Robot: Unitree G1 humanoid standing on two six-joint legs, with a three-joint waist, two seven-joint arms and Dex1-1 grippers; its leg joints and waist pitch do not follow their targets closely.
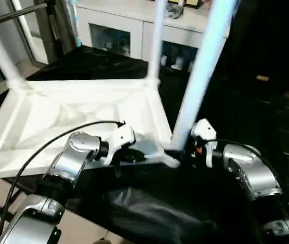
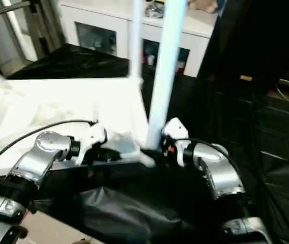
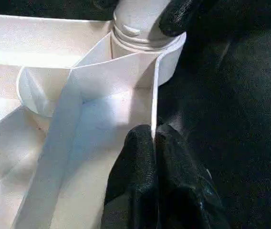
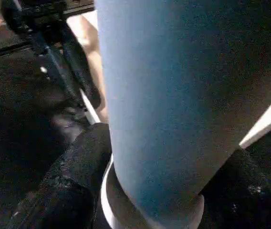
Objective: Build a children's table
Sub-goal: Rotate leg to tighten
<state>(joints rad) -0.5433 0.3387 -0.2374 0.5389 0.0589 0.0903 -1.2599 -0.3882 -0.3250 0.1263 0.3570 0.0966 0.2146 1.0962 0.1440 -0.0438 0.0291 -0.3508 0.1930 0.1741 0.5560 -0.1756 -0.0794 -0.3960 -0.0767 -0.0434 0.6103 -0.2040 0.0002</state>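
Head stereo pair: the scene is viewed from above and behind the silver forearms, forward and downward. The upturned table top (image 1: 78, 119), the near leg (image 1: 200, 66) and the black-draped tabletop (image 1: 109, 61) are shared by both eyes; the white cabinet (image 2: 109, 30) is seen beyond.

Left wrist camera: the view is directed along the left pincer (image 3: 153, 138), very near the rim of the top. The corner socket (image 3: 140, 28) is also taken in.

Right wrist camera: the view is set extremely near the leg base, which is flanked by the right pincer (image 4: 154, 191). The left pincer is seen beyond.
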